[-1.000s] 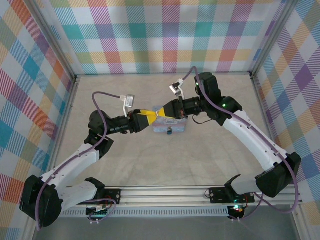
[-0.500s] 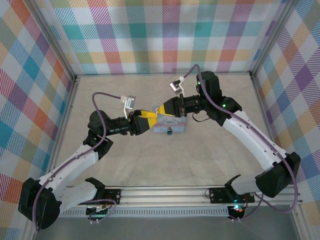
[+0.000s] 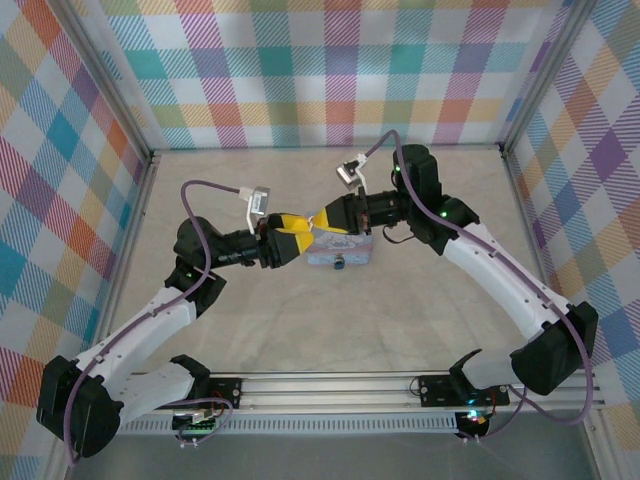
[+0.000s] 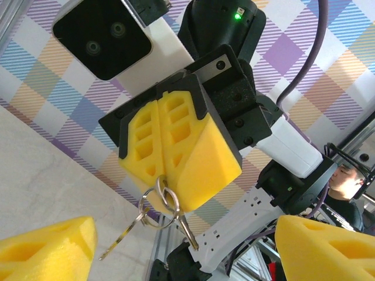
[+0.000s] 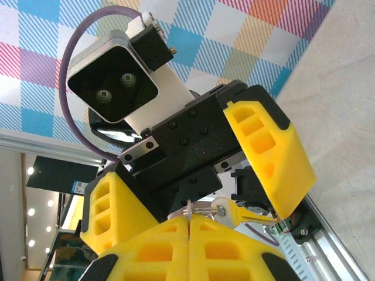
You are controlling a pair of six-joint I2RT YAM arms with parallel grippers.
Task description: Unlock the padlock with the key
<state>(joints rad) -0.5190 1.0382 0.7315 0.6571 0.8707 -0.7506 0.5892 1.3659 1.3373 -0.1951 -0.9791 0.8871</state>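
Note:
My right gripper (image 3: 318, 221) hangs shut above the pale blue tin (image 3: 345, 256), pinching a key ring (image 4: 162, 201). From the ring dangle two keys, one (image 4: 120, 240) slanting left and one (image 4: 189, 230) pointing down. In the right wrist view the key (image 5: 243, 214) juts out just past my shut fingertips (image 5: 176, 234). My left gripper (image 3: 292, 236) faces the right one, open, its yellow fingers (image 4: 47, 249) spread on either side of the keys without touching them. A tiny dark padlock (image 3: 340, 264) sits at the tin's near side.
Plaid walls (image 3: 320, 70) enclose the beige table (image 3: 350, 320) on three sides. The arms' mounting rail (image 3: 330, 385) runs along the near edge. Both wrists meet over the middle of the table, high above the tin.
My left gripper's jaws have spread wider and its wrist has lifted slightly. The right gripper stays shut on the key ring, barely shifted.

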